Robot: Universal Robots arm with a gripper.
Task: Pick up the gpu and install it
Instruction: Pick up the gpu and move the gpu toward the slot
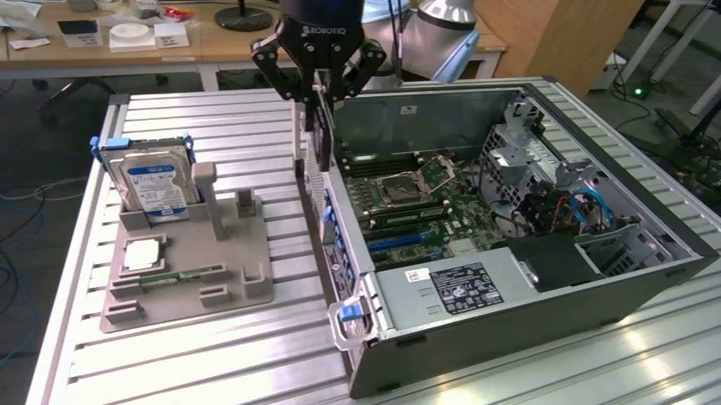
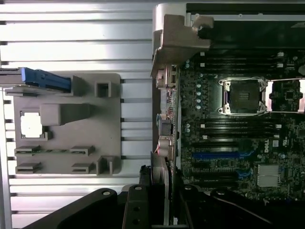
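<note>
1. Computer case (image 1: 541, 321): open, lying on its side, beneath the pincer and spreading toward the exterior view's right. The motherboard (image 1: 440, 211) is exposed, with blue slots (image 2: 214, 155) near the pincer.
2. Grey fixture tray (image 1: 192, 270): well apart from the pincer, toward the exterior view's left.
3. Hard drive (image 1: 152, 186): upright in that tray.
4. Pincer (image 1: 320, 89): its 2 fingers are drawn nearly together, clamped on the card's upper edge.
5. gpu (image 1: 323, 139): hangs on edge straight below the pincer, over the case wall nearest the tray, in no slot.
6. Memory stick (image 1: 186, 277): standing on its long edge in the tray.

Status, by my judgement: pick-up done, carry in hand, install not yet done. Seating calls for squaring the card's lower edge over 1 slot, with its bracket at the case's rear wall.
</note>
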